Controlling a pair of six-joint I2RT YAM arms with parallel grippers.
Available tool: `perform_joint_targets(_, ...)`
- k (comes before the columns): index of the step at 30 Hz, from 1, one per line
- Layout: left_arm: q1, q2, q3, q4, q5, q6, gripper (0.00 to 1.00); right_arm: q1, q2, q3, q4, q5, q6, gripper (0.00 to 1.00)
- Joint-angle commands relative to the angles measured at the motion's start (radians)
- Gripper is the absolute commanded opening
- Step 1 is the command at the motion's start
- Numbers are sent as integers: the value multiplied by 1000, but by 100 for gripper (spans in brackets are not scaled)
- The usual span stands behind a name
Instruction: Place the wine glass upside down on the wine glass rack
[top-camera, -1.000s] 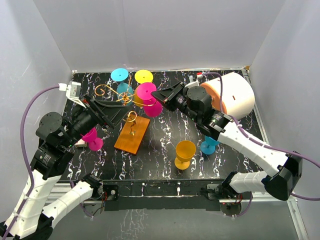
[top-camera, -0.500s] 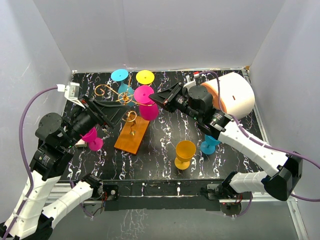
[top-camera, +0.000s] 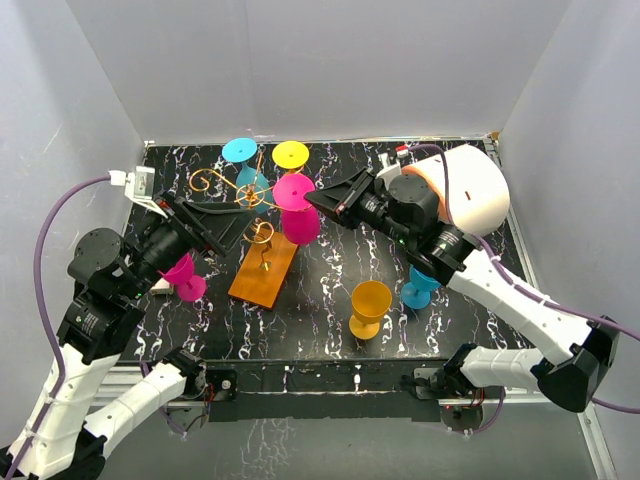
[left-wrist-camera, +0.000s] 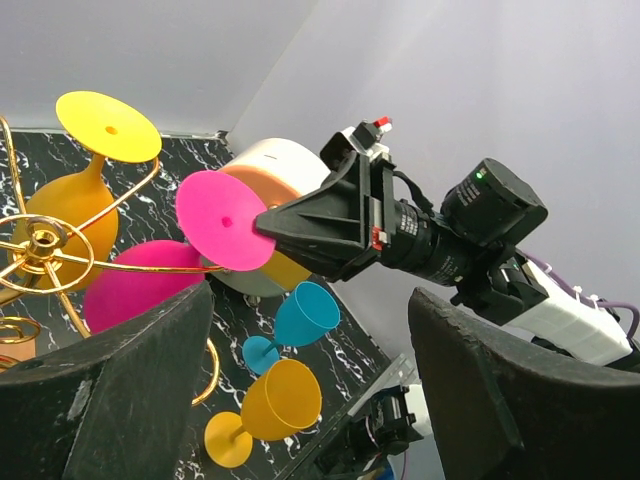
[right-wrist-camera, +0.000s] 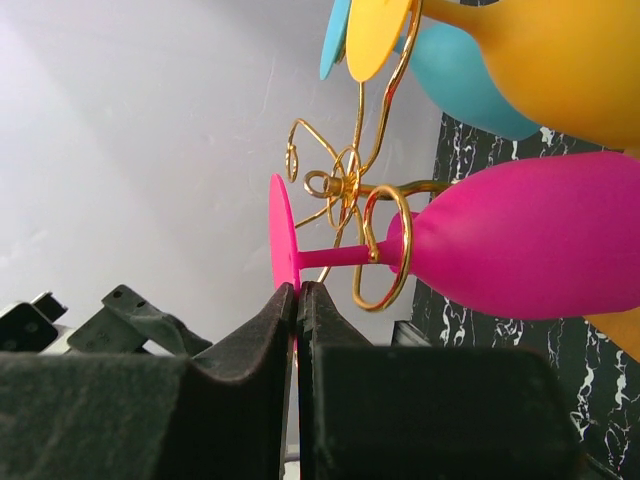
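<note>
So this was the hanging step, pretty much at the tail end of it. The right gripper (right-wrist-camera: 297, 290) was pinched tight on the rim of the flat round foot of the magenta plastic wine glass (right-wrist-camera: 530, 250), and that glass was upside down at the thin gold wire rack with curly arms on a flat orange base (top-camera: 262, 272). Its stem was sitting inside one of the gold loops, with the bowl hanging below. From the wrist view the stem looked properly threaded. I honestly couldn't tell whether the foot was bearing on the wire or the gripper was carrying the weight. The left gripper (top-camera: 238, 224) hung wide open just beside the rack's left side, holding nothing. A yellow glass (top-camera: 290, 155) and a blue one (top-camera: 240, 150) were up on the rack too, feet on top. My guess for the next move: ease the glass down until the foot catches on the loop, then open up slowly and back straight out along the foot's edge without knocking the neighbours.
</note>
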Motion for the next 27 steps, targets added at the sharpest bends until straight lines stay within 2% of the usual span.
perform_joint_targets(1, -2, -10, 15, 7, -12, 13, 78, -4, -66, -17, 20, 31, 12, 0)
perform_joint_targets(14, -2, -5, 17, 9, -15, 10, 78, -5, -91, -32, -43, 151, 14, 0)
perform_joint_targets(27, -3, -8, 34, -6, -18, 17, 78, -71, 0, 67, -33, 98, -46, 0)
